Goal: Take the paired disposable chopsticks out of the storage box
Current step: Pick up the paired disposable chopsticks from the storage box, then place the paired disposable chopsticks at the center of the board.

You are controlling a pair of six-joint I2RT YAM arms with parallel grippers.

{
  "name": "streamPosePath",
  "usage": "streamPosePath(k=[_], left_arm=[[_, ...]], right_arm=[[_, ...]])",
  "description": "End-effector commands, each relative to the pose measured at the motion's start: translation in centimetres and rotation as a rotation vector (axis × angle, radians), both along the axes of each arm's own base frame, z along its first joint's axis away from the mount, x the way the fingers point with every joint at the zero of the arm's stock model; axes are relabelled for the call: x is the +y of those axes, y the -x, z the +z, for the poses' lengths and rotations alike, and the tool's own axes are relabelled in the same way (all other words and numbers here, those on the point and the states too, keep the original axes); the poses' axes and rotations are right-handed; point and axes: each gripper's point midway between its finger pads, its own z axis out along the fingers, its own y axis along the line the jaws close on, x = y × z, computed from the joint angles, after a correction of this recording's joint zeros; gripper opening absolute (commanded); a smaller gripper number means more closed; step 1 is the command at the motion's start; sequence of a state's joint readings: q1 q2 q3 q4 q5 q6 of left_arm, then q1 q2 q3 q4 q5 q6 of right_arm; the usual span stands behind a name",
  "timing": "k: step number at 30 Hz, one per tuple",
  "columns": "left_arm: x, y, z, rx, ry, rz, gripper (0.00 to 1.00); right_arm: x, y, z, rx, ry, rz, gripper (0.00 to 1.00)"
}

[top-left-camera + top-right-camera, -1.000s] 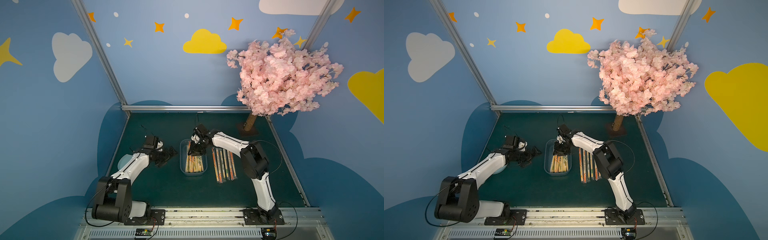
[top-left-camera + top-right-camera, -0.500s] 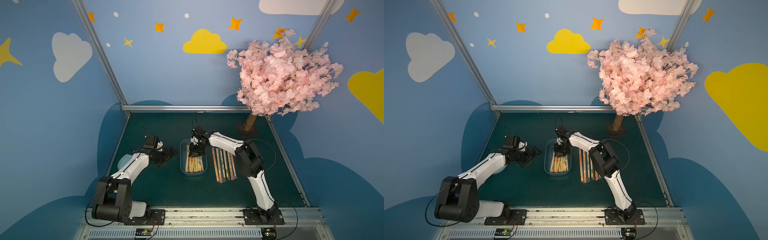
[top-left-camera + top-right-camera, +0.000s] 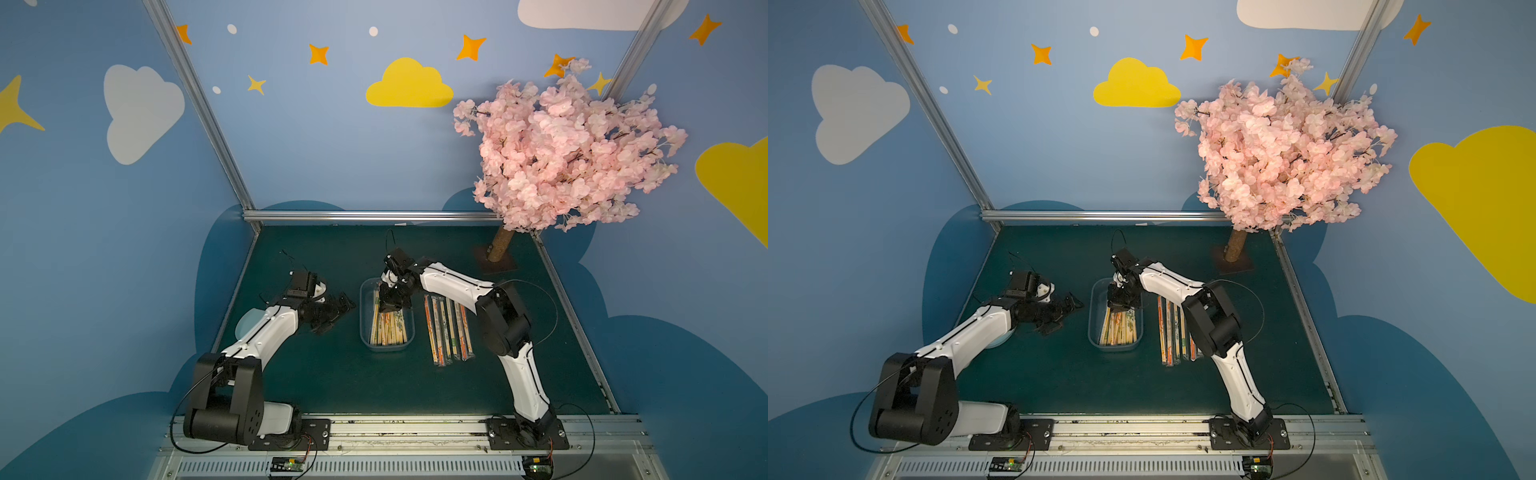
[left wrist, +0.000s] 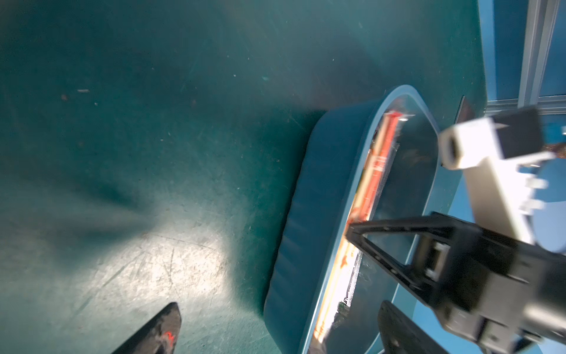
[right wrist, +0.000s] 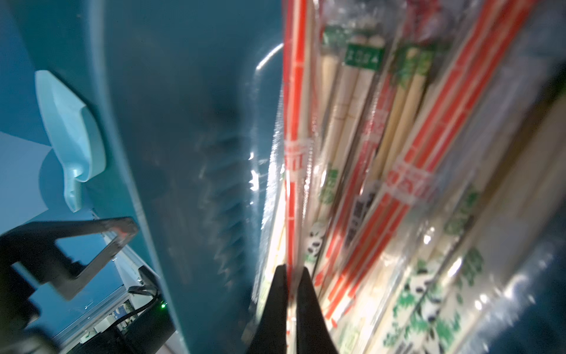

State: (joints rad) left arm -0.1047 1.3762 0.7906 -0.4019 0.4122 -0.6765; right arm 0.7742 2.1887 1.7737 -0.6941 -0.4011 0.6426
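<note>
Top views sharp — wrist views blurred, glary.

White arm shells (image 3: 453, 282), chunky black joints (image 3: 503, 328)

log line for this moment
right tool: shut on chopstick pair in box | left tool: open beside box | loose pairs: row on mat

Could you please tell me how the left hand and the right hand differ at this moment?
The left hand is wide open; the right hand is shut on an orange-striped chopstick pair. The left hand hangs over the green mat beside the storage box; the right hand reaches down inside it. Both are black.
</note>
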Motion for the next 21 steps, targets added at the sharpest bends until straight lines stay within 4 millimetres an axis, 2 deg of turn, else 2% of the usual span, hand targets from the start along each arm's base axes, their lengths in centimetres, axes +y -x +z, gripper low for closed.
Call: streamPosePath(k=[1,7,12,16,21], left_arm=[[-0.1,-0.1,0.5,-0.026,0.003,-0.018,1.00],[-0.1,0.0,0.7,-0.029,0.007,-0.021,1.00],[-0.3,-0.1,0.9,-0.032,0.014,-0.028,1.00],[-0.7,0.1,1.0,-0.033,0.017,-0.039,1.00],[-1.2,0.2,1.1,-0.032,0.013,-0.055,1.00]], right_arm=[[-0.4,0.0,4.4,-0.068,-0.044,0.003,0.00],[-1.6,-0.8,6.9,-0.113,-0.070,-0.029,0.00],[-4.5,-1.1,7.8,-0.136,-0.056,-0.066,0.00],[-8.0,-0.4,7.0,-0.147,0.000,-0.096,0.00],[-11.9,1.2,5.1,-0.155,0.108,-0.101,0.00]])
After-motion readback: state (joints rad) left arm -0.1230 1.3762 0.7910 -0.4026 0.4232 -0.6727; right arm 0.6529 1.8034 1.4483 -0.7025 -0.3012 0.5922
